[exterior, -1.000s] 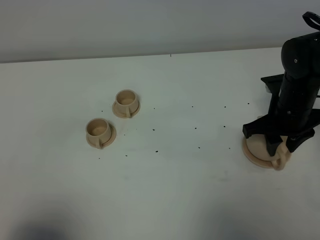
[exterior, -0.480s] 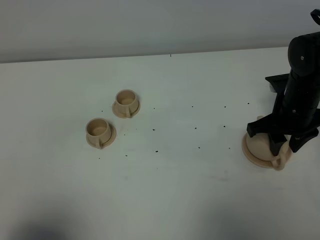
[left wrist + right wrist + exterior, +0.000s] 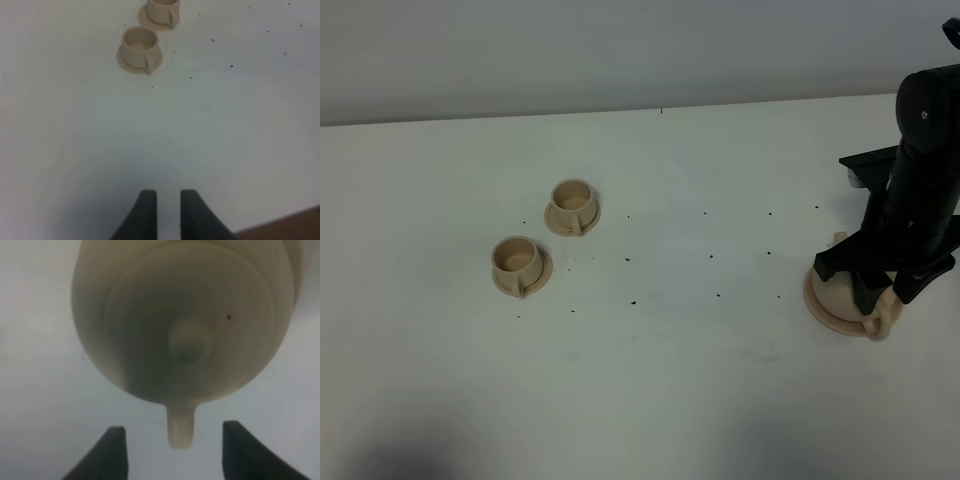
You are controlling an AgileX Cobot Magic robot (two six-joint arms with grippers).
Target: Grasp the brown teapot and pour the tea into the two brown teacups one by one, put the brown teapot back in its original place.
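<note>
Over the brown teapot [image 3: 185, 315] my right fingers [image 3: 114, 452] are open around its handle; it sits on its plate [image 3: 817, 310], not yet grasped.

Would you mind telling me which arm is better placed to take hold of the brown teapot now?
Right, I'd say: the right claw hangs open directly over the brown teapot, fingers either side of its handle. The left claw is over the table, with only the two brown teacups ahead.
</note>
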